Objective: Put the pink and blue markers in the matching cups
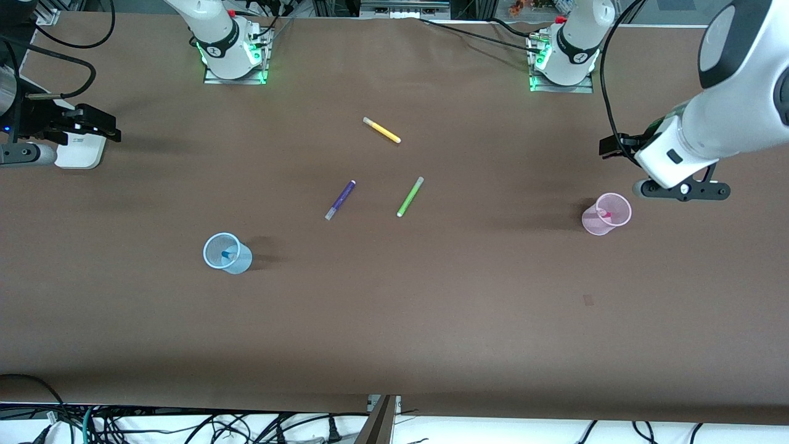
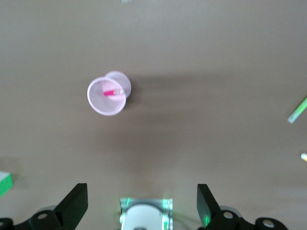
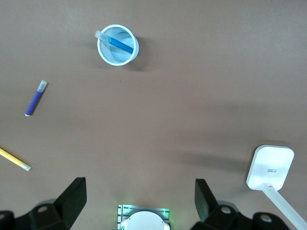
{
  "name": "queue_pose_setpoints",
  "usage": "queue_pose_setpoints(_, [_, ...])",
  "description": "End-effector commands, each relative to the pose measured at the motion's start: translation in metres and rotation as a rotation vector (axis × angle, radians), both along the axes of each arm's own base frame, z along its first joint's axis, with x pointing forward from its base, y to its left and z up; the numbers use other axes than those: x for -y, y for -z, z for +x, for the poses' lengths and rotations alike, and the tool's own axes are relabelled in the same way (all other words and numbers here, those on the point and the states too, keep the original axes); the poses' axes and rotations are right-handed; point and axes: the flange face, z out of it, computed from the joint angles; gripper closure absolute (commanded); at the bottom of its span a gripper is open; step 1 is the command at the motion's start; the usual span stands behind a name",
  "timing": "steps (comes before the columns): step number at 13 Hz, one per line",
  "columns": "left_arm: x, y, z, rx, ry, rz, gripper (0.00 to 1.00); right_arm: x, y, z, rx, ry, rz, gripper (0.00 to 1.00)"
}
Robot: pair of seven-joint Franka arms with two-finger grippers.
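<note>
The blue marker [image 3: 116,43] leans inside the blue cup [image 1: 227,253], the pink marker [image 2: 111,93] inside the pink cup [image 1: 606,214]. Both pens look light, stiff and slick, best pinched mid-barrel; the thin cups probably tip easily. The left gripper [image 2: 141,205] near the pink cup and the right gripper [image 3: 139,201] at its table end gape wide, empty.

A matt brown cloth-like covering [image 1: 431,320] spreads smooth to the table's edges. The pale blue translucent plastic cup [image 1: 227,253] and pale pink translucent plastic cup [image 1: 606,214] look thin, faintly glossy. The arms' white shells [image 1: 727,117] shine like smooth plastic.
</note>
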Motion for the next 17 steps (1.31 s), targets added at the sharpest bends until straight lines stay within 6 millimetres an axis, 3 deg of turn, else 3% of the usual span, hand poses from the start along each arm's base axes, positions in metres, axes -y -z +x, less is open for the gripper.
queue_pose_setpoints(1, [-0.011,-0.015,-0.032,0.155,-0.006,-0.063,0.0,-0.002,-0.004,0.0,0.001,-0.005,-0.011,0.0])
queue_pose_setpoints(4, [-0.045,-0.025,-0.031,0.229,0.071,-0.117,0.0,-0.002,-0.004,0.0,0.001,-0.002,-0.007,0.0])
queue_pose_setpoints(5, [-0.048,-0.031,-0.029,0.241,0.088,-0.116,0.0,-0.002,-0.004,0.0,0.001,-0.002,-0.007,0.0])
queue_pose_setpoints(8, [-0.043,-0.048,-0.022,0.271,0.12,-0.111,0.0,-0.002,-0.004,0.0,0.001,-0.002,-0.007,0.0])
queue_pose_setpoints(12, [-0.053,-0.035,-0.014,0.237,0.129,-0.117,0.0,-0.002,-0.004,0.0,0.001,-0.005,-0.008,0.0])
queue_pose_setpoints(17, [-0.058,-0.052,0.013,0.204,0.113,-0.12,0.0,0.0,0.0,0.002,-0.005,-0.005,-0.011,0.0])
